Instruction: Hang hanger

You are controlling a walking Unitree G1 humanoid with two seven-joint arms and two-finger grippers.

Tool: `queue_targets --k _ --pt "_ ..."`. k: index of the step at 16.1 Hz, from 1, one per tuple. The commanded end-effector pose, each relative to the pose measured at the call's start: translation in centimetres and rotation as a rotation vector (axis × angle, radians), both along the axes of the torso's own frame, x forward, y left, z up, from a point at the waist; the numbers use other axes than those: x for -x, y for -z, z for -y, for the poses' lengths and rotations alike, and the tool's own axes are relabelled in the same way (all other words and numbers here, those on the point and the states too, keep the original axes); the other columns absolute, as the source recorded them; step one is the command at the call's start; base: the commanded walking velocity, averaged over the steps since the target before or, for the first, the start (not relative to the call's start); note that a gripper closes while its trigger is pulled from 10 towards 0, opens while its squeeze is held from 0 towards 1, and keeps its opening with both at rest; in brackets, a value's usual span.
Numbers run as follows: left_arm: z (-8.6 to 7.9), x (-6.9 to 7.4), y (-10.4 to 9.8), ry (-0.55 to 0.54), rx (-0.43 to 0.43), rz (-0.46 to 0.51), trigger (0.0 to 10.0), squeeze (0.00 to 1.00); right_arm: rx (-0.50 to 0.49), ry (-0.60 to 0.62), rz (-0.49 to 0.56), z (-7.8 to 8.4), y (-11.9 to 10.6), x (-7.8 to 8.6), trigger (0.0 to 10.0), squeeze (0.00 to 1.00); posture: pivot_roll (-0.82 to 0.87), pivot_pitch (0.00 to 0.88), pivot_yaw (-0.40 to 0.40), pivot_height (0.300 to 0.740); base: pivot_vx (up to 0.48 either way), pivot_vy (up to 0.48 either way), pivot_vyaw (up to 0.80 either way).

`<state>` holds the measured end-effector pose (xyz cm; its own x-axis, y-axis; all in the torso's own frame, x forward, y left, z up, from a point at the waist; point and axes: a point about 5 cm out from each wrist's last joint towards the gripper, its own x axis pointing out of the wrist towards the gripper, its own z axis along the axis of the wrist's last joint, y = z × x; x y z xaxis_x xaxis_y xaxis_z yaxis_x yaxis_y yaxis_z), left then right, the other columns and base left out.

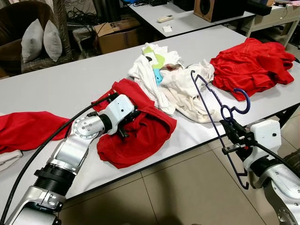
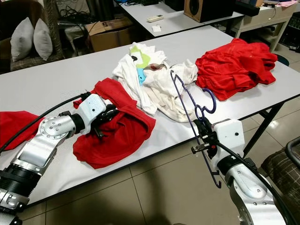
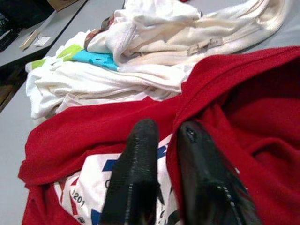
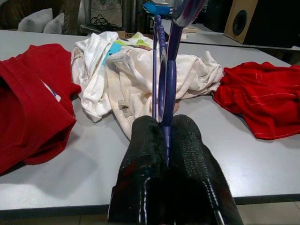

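At the lower right of the head views, nearest the camera, the right gripper holds the purple hanger just off the near edge of the white table. In the right wrist view its fingers are pressed together on the hanger's thin wire, which runs up between them, while the hook curls above and the frame hangs down past the table edge.

At the lower left, the left gripper rests on the red shirt lying in the centre of the frame. Its wrist view shows the two black fingers close together with a fold of red cloth between them, apparently pinching the shirt near its neck opening, beside a white printed patch.

Farther back, in the middle of the frame, lies a heap of white clothes. A second red garment sits at the upper right, and another red cloth at the left edge.

The step in hand looks like readying the shirt for the hanger. The next move probably calls for lifting and opening the collar, then bringing the hanger across from the right and threading one shoulder in without snagging.
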<state>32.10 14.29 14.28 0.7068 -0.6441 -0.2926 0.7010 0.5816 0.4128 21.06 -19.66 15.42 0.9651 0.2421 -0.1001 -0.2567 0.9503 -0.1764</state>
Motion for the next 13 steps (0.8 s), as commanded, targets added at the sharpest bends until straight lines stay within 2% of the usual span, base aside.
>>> queue_targets --k 1,2,4,5,6,8,10,13 --pt "-0.1 -0.1 -0.9 0.020 0.027 0.003 10.0 1.00 0.002 -0.004 0.009 -0.1 -0.1 0.0 10.0 0.00 -0.14 0.000 0.114 0.740 0.000 0.000 0.00" --pt "-0.2 0.1 -1.0 0.064 0.027 -0.018 10.0 1.00 0.003 -0.002 0.010 0.0 -0.1 0.0 10.0 0.00 -0.14 0.000 0.117 0.740 0.000 0.000 0.00" --pt "-0.9 0.0 -0.4 0.088 -0.082 -0.020 10.0 1.00 0.008 -0.002 0.011 0.1 -0.1 0.0 10.0 0.00 -0.14 0.000 0.119 0.740 0.000 0.000 0.00" --pt "-1.0 -0.2 -0.2 0.086 -0.109 -0.020 10.0 0.12 0.009 -0.003 0.012 0.1 -0.1 0.0 10.0 0.00 -0.15 0.000 0.120 0.740 0.000 0.000 0.00" --pt "-1.1 -0.3 -0.1 0.086 -0.126 -0.021 10.0 0.00 0.011 -0.003 0.012 0.1 -0.1 0.0 10.0 0.00 -0.15 0.000 0.121 0.740 0.000 0.000 0.00" --pt "-1.1 -0.4 0.4 0.095 -0.180 -0.030 10.0 0.00 0.013 -0.004 0.014 0.1 -0.2 0.0 10.0 0.00 -0.15 0.000 0.123 0.740 0.000 0.000 0.00" --pt "-1.0 -0.3 0.8 0.123 -0.184 -0.079 10.0 0.00 0.013 -0.005 0.015 0.1 -0.2 0.0 10.0 0.00 -0.15 0.000 0.127 0.740 0.000 0.000 0.00" --pt "-0.9 -0.4 0.9 0.151 -0.216 -0.088 10.0 0.00 0.014 -0.007 0.015 0.0 -0.2 0.1 10.0 0.00 -0.15 0.000 0.128 0.740 0.000 0.000 0.00"
